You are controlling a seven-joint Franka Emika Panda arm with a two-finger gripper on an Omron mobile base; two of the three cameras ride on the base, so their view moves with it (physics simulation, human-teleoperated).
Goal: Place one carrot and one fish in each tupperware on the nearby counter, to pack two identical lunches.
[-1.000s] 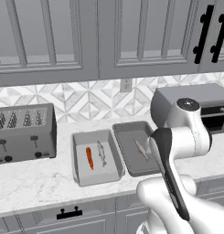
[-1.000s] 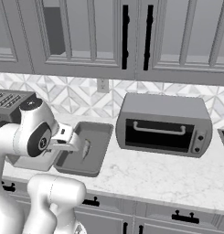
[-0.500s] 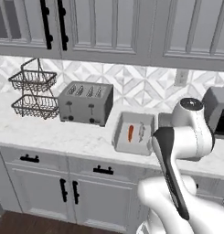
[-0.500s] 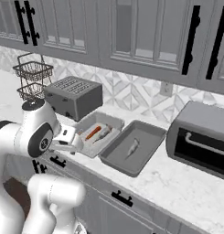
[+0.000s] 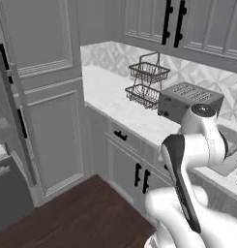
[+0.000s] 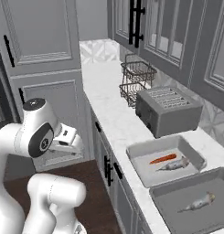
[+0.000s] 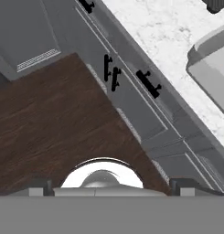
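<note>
The gripper [image 6: 70, 145] hung spread and empty, well left of the toaster [image 6: 167, 109]; beside that toaster, one tupperware [image 6: 164, 160] held carrot [image 6: 162, 159] and fish [image 6: 173, 165], its neighbour [image 6: 195, 203] lacking a carrot, best fetched next.

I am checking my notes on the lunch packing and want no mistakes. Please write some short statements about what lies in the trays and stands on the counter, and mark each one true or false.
1. The tupperware next to the toaster holds one carrot and one fish. True.
2. The other tupperware holds a carrot and a fish. False: it holds only a fish, no carrot.
3. A two-tier wire basket stands on the counter beyond the toaster. True.
4. The gripper carries a carrot. False: it is open and holds nothing.
5. The floor is white marble. False: it is dark wood.
</note>
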